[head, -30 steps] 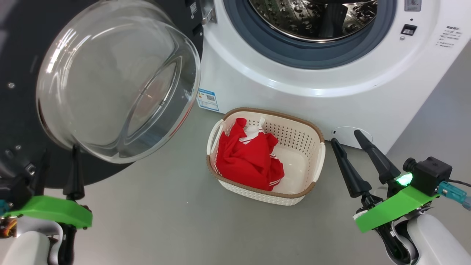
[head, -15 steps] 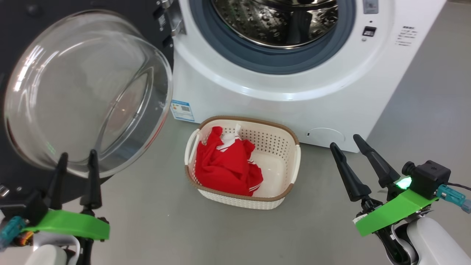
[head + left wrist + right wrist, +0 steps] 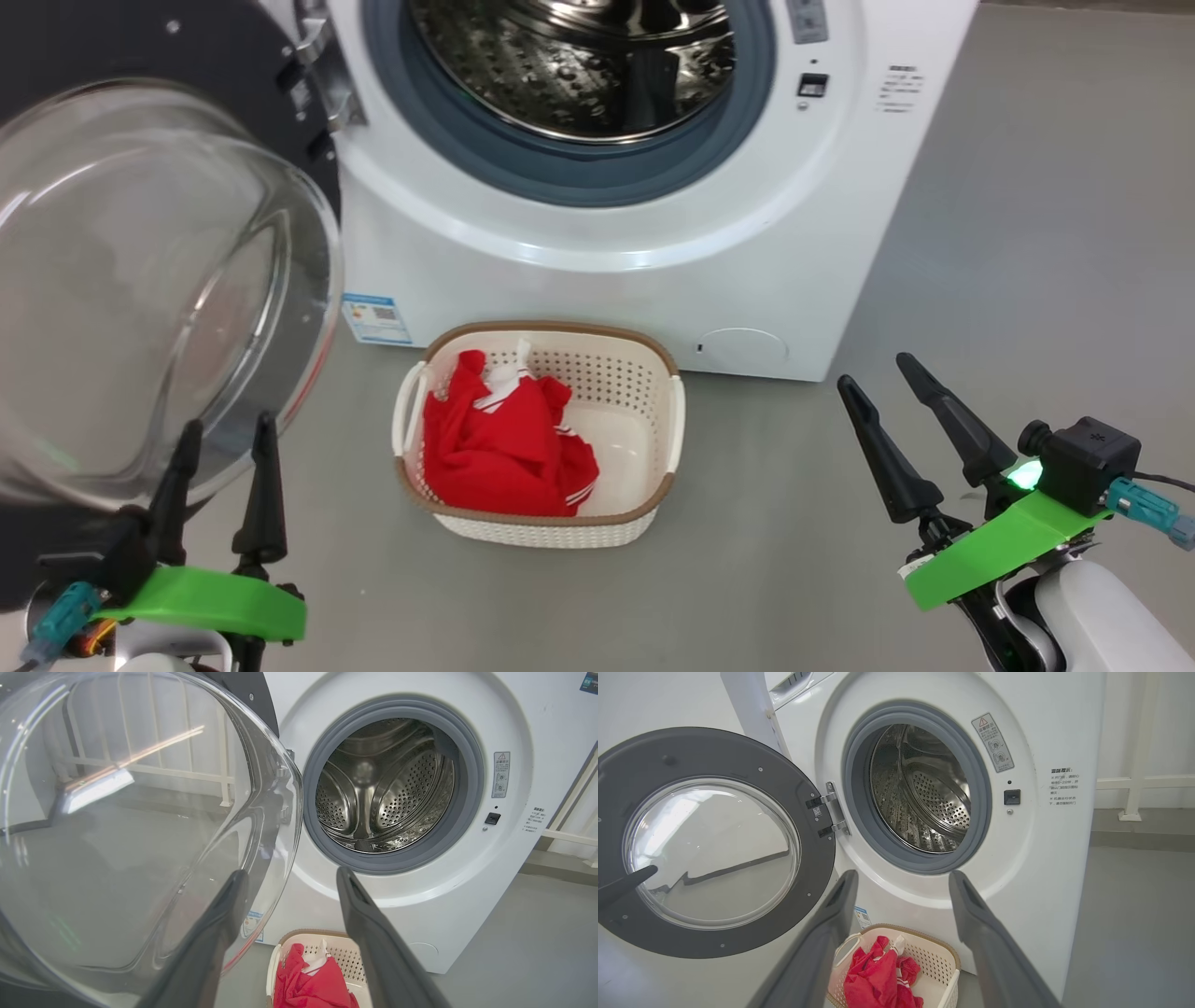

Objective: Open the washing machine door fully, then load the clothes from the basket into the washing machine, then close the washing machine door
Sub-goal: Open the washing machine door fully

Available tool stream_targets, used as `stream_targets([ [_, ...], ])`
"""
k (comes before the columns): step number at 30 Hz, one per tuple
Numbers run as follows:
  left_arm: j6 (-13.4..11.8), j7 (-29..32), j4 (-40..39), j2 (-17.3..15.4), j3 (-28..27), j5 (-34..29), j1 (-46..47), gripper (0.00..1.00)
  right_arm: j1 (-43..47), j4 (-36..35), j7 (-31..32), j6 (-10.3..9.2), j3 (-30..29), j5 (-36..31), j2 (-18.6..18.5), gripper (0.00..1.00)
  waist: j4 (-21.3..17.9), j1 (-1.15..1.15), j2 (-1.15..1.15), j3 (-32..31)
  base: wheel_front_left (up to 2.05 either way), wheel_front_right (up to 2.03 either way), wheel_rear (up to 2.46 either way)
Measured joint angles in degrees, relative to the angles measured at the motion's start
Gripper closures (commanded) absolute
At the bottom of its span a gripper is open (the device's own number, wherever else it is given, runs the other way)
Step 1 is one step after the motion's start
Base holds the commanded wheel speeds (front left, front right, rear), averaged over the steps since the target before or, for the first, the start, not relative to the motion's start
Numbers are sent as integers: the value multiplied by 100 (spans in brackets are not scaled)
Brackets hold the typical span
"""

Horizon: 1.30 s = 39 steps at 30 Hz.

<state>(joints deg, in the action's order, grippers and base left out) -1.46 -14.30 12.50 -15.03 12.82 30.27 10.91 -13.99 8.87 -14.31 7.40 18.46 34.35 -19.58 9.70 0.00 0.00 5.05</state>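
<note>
Grey floor (image 3: 794, 569); clothes (image 3: 485, 457) in basket (image 3: 611, 378)

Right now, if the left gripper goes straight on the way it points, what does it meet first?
Probably the glass bowl of the washing machine door: it stands just ahead of the left gripper. Depth is unclear; it might instead reach the washing machine.

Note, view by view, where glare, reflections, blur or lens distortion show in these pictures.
Head view: pale glare streaks the glass of the washing machine door; the steel drum glints. Left wrist view: a bright bar reflects in that glass, and the left claw looks soft-edged up close. Right wrist view: the wide lens slants the edges of the washing machine.
</note>
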Motion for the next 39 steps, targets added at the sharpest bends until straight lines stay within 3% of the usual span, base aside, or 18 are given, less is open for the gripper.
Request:
stream_targets([
  [21, 27, -16, -232, 260, -357, -485, -359, 0, 3, 5, 0, 0, -263, -254, 4, 0, -1019, 0, 0, -91, 0, 0, 0],
  [39, 282, -16, -289, 594, -656, -836, -600, 0, 127, -10, 0, 0, -514, -310, 0, 0, -1169, 0, 0, -199, 0, 0, 0],
])
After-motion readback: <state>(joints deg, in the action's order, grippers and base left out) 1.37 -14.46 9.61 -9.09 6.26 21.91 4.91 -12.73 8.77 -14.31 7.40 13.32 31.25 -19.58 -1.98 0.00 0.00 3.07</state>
